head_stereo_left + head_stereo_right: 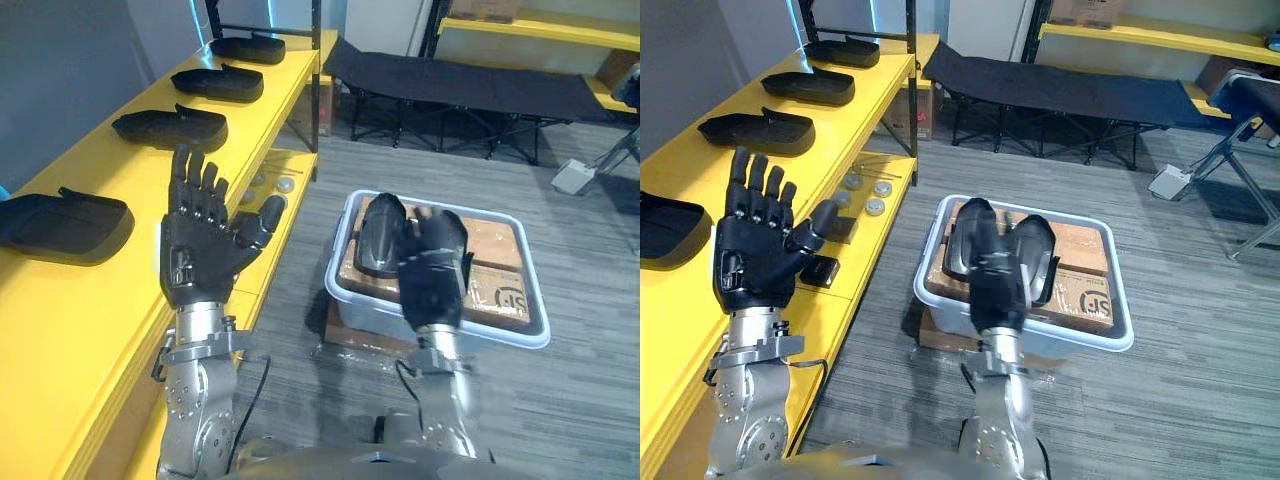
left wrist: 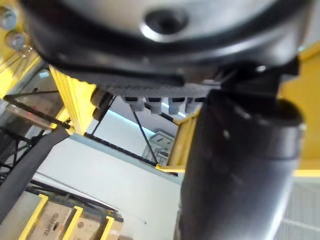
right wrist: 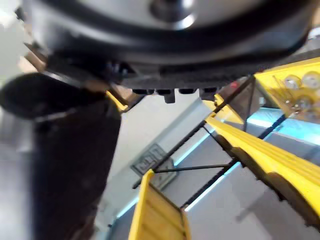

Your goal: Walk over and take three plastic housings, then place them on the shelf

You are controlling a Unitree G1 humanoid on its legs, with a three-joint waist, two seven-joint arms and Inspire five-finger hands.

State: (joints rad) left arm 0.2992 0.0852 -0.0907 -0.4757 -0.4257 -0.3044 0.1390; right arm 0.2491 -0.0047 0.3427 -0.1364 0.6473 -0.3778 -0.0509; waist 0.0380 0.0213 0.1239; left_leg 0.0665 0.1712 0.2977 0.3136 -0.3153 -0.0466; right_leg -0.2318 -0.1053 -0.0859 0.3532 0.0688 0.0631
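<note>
Left hand [image 1: 205,250]: raised upright beside the shelf edge, back toward the head camera, fingers straight and spread, thumb out to the side, holding nothing.

Right hand [image 1: 432,275]: over the tub, back toward the camera. Its fingers are spread.

Glossy black plastic housing [image 1: 378,235]: an elongated, rounded shell with a curved back, lying in the tub, just beside the right hand. Contact between the two cannot be confirmed.

Pale rectangular plastic tub [image 1: 537,295]: on the grey plank floor [image 1: 590,400], holding a brown cardboard box [image 1: 495,250].

Long yellow shelf [image 1: 90,300]: to the robot's left. Four matching housings lie flat along its top, well apart: shallow dark shells, rounded at one end, with raised rims. Nearest housing [image 1: 65,225], second housing [image 1: 170,128], third housing [image 1: 218,82], farthest housing [image 1: 248,47].

Black folding cot [image 1: 450,85]: beyond the tub.
</note>
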